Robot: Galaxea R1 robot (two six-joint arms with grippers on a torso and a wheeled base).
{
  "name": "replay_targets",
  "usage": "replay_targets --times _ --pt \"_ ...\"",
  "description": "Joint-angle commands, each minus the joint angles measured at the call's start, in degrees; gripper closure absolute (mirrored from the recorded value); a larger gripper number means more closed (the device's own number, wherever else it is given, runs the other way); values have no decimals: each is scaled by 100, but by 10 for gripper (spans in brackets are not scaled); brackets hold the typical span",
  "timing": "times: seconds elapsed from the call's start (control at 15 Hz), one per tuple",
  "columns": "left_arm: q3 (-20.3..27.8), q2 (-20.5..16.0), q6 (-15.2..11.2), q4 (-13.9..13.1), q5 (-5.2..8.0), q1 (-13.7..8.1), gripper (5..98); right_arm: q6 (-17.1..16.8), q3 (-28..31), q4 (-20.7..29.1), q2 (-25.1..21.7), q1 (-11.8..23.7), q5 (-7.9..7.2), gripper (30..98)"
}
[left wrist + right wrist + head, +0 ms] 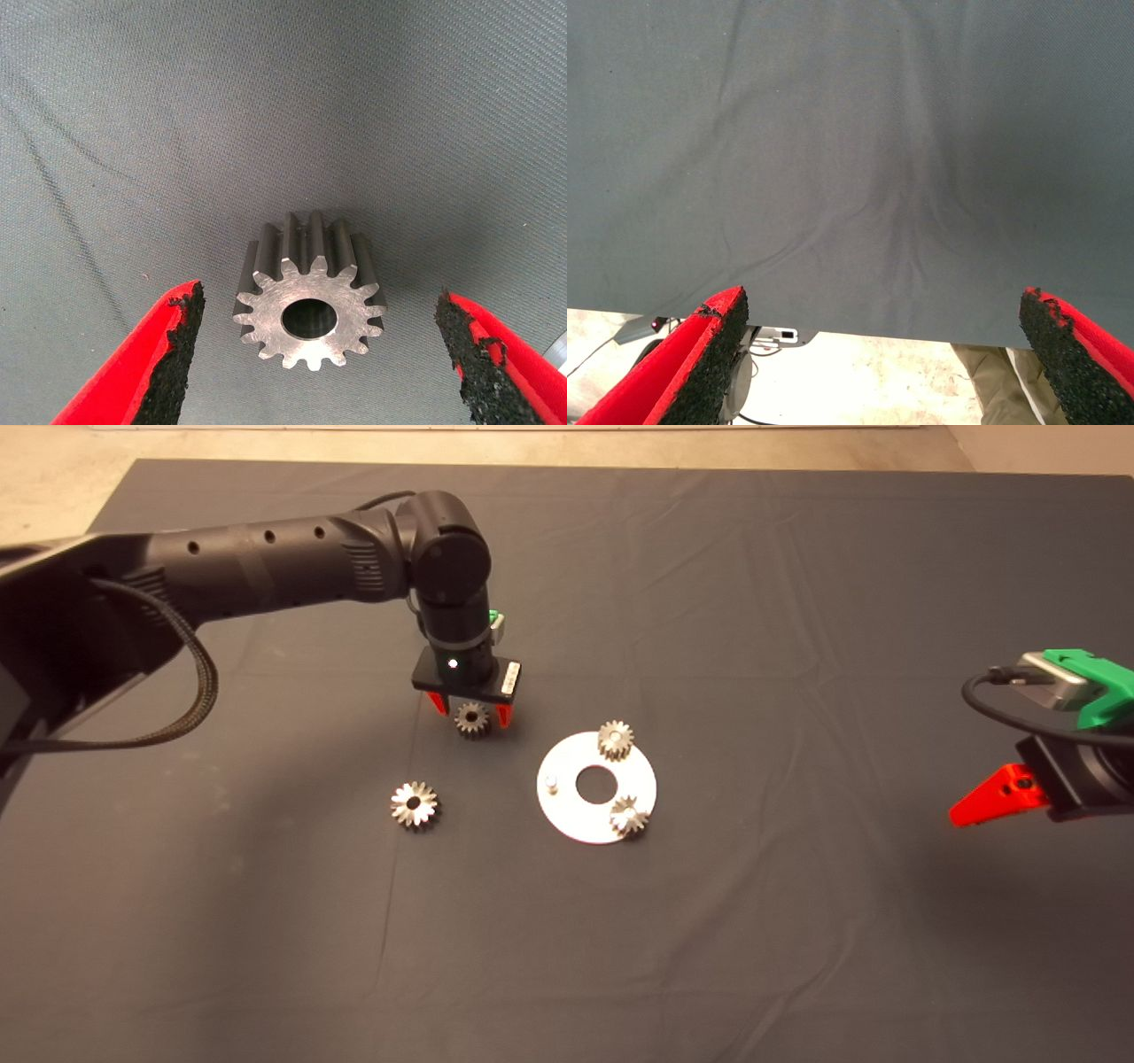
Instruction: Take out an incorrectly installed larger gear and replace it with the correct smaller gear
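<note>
Straddling the smaller gear with our left gripper, fingers spread and touching nothing.

We see it lying flat on the mat, bore up, centred between the pads, left of the white disc; the larger gear lies discarded nearby; our right gripper waits open at the mat's edge.

A dark grey cloth mat covers the table, creased with long shallow folds. Beyond its far edge lies a pale beige floor. The right wrist view shows the same pale floor past the mat edge, a grey metal fitting, and a person's tan trouser leg.
</note>
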Motion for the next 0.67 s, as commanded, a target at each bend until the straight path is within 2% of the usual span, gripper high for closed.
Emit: replay_targets --times 0.0,0.2,0.6 --pt "37 -2 6 -23 38 5 370 17 2 192 -2 112 -4 472" --pt "22 1 6 -22 38 49 425 17 2 192 -2 112 -4 472" --pt "23 -8 15 -23 38 93 424 17 -6 192 -2 138 -4 472"
